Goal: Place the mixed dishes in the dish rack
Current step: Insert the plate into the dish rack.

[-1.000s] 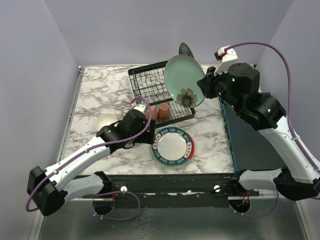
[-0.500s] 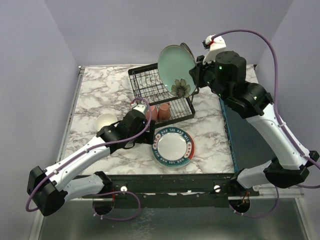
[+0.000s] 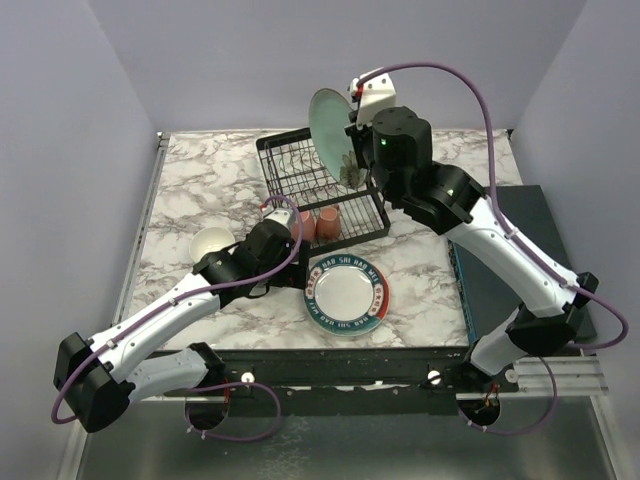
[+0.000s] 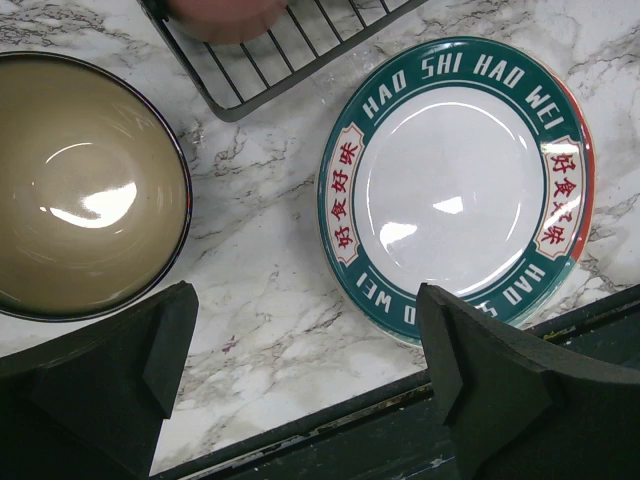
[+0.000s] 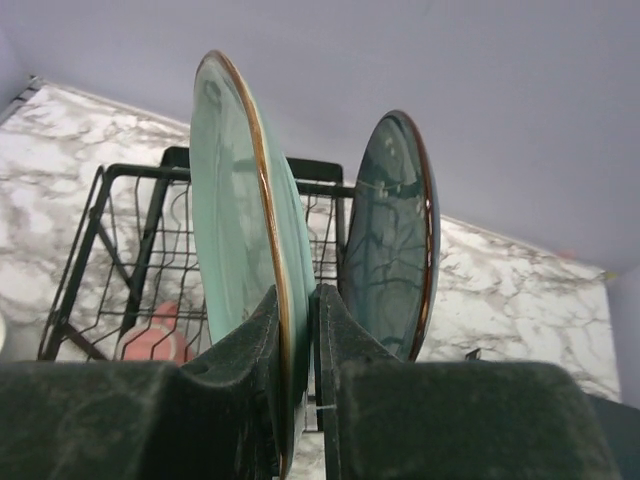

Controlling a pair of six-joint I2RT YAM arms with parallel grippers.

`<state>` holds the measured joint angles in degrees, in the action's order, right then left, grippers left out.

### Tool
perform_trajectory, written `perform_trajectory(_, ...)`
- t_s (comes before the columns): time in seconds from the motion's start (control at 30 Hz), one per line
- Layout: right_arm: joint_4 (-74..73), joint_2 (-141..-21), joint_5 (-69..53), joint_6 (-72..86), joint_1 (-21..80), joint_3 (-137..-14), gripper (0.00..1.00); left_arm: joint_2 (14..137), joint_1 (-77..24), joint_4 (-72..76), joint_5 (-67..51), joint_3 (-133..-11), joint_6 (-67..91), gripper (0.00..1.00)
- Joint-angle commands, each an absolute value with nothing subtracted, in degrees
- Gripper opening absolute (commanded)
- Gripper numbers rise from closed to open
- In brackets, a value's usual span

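Right pincer [image 5: 297,305] clamps pale green plate [image 5: 228,200] — its lower edge hidden.

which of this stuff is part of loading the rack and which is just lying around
For the job: wire rack, green plate in the right fingers, dark blue plate already racked, pink mugs, lettered plate, tan bowl.
Just lying about: dark slab at the right.
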<state>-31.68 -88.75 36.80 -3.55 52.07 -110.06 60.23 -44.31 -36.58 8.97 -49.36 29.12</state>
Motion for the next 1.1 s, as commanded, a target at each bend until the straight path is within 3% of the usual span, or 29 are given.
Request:
perform_trajectory(0.0, -16.81, -90.37, 47.65, -11.75, 52.87, -114.12, 0.0, 59.83, -44.04, -37.64, 10.79, -48.8, 28.99, 0.99)
perform_trajectory(0.7, 7.26, -97.52, 53.73, -36.02, 52.74, -113.32, 0.0, 60.71, -44.04, -38.14, 11.51, -48.97, 28.83, 0.99)
perform_trajectory(1.07, -1.17, -98.28, 47.66, -29.38, 50.43, -114.41, 0.0, 60.73, -44.03, -38.32, 11.69, -49.04, 28.82, 0.99)
